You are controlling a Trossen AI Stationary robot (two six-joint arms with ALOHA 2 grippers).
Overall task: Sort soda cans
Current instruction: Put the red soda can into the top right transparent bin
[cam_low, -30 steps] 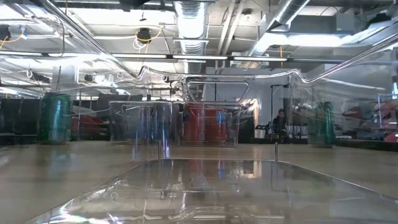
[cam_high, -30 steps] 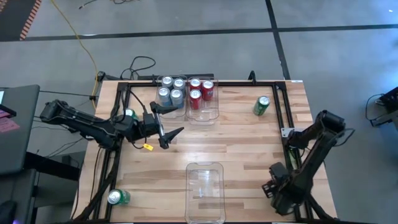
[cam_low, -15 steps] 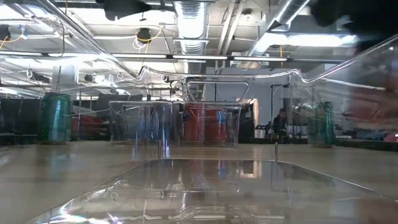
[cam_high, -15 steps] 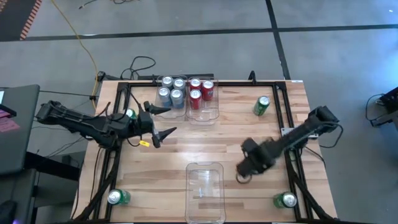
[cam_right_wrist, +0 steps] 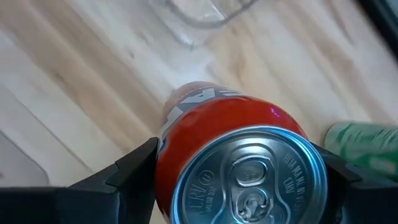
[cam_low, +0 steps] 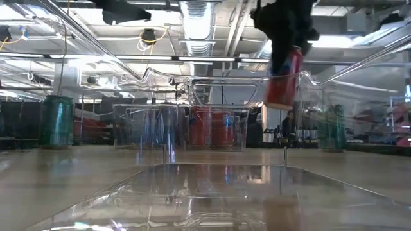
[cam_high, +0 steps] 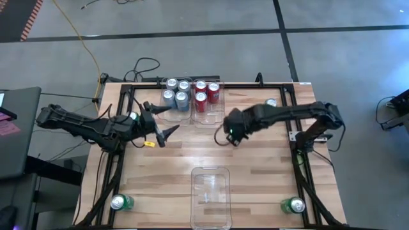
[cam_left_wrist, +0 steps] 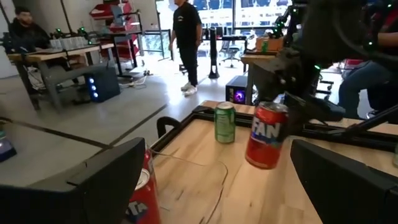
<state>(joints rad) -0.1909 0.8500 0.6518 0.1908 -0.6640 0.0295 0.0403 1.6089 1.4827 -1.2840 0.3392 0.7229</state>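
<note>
Right gripper clamped mid-table; left gripper jaws spread wide.

Robotics lab or workshop, open-plan. Wooden work table bolted inside a black frame, set on a grey concrete floor with taped lines and a loose yellow cable. Exposed ducting and pipes overhead. Far off, workbenches with equipment; one person standing, another person seated at a bench.
</note>
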